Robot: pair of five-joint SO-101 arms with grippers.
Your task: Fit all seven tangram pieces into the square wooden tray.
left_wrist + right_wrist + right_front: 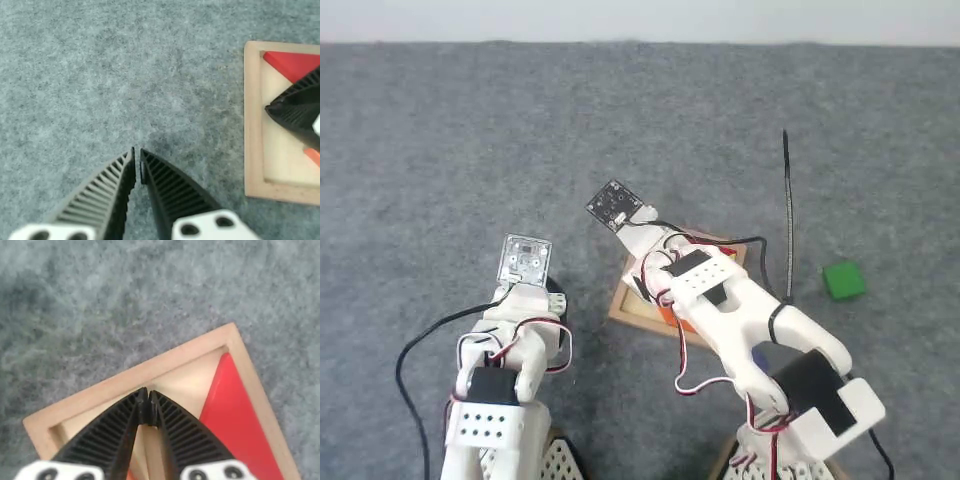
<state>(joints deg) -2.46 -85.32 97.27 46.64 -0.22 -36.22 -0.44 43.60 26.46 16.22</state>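
Note:
The square wooden tray [632,312] lies mid-table, mostly under my right arm [720,300]. My right gripper [148,393] is shut, its tips low over the tray's bare floor just inside a rim [150,365], beside a red triangle [235,425] that lies in the tray. An orange piece [670,316] peeks out under that arm. A green piece [843,280] lies on the carpet well to the right of the tray. My left gripper [137,151] is shut over bare grey carpet, to the left of the tray [253,125]; the red triangle [295,62] and the other arm's black fingers [297,112] sit inside it.
Grey carpet [470,150] covers the whole table. A thin black cable [788,220] runs upright between the tray and the green piece. Both arm bases stand at the near edge. A white wall strip borders the far side.

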